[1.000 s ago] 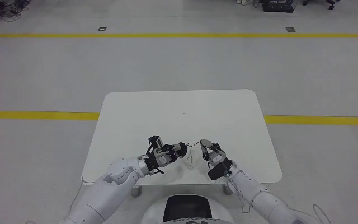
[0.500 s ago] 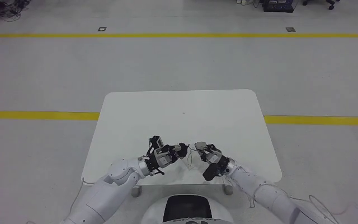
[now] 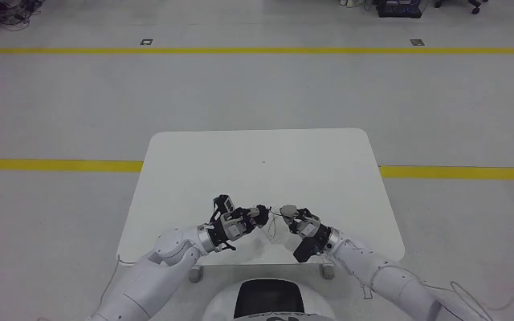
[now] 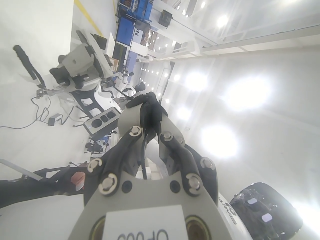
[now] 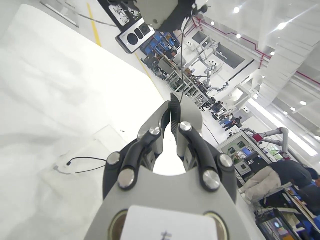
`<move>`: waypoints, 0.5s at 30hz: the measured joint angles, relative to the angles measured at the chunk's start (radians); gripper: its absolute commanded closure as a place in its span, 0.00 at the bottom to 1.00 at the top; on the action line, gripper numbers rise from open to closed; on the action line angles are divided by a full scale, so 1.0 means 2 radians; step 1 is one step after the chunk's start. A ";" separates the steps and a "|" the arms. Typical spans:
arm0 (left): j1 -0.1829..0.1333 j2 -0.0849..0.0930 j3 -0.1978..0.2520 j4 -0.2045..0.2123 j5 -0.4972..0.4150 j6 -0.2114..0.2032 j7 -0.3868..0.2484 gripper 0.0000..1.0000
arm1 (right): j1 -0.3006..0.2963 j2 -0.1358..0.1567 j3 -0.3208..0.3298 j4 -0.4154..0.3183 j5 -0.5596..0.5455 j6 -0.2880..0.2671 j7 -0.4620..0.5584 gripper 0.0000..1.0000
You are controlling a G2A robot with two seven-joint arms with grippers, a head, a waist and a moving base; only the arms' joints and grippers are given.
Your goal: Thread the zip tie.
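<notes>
The zip tie [image 3: 275, 212] is a thin black strap strung between my two grippers above the near part of the white table [image 3: 257, 152]. My left gripper [image 3: 259, 215] is shut on one end; the strap [image 4: 144, 156] runs down between its fingers [image 4: 135, 116]. My right gripper [image 3: 288, 215] is shut on the other part, close beside the left. From its closed tips [image 5: 173, 101] the strap [image 5: 182, 51] rises to the left gripper [image 5: 175, 3]. A slack bit of black strap with a small head [image 5: 68, 162] hangs just over the table.
The table's near edge [image 3: 265, 258] lies just under both grippers. White tabletop [image 5: 50, 76] stretches away behind them. Workbenches, other robot arms and people stand far off in the room.
My right gripper has shifted left toward the left gripper, narrowing the gap between them. The left gripper has stayed where it was.
</notes>
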 measured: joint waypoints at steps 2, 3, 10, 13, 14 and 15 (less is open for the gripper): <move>0.001 0.001 -0.004 0.000 -0.006 -0.002 -0.001 1.00 | -0.009 0.004 0.011 -0.002 0.000 0.000 -0.018 0.00; 0.001 0.001 -0.006 -0.001 -0.008 -0.003 -0.001 1.00 | -0.012 0.006 0.015 -0.003 0.000 0.000 -0.024 0.00; 0.005 0.002 -0.007 -0.006 -0.006 0.000 -0.004 1.00 | -0.034 0.013 0.044 -0.024 0.000 0.000 -0.048 0.00; 0.004 0.001 -0.003 -0.005 -0.003 0.001 -0.003 1.00 | -0.033 0.013 0.044 -0.037 0.000 0.000 -0.044 0.00; 0.004 0.001 -0.002 -0.005 -0.002 0.001 -0.002 1.00 | -0.032 0.013 0.042 -0.039 0.000 0.000 -0.041 0.00; 0.004 0.001 -0.002 -0.005 -0.001 0.001 -0.002 1.00 | -0.030 0.013 0.040 -0.042 0.000 0.000 -0.038 0.00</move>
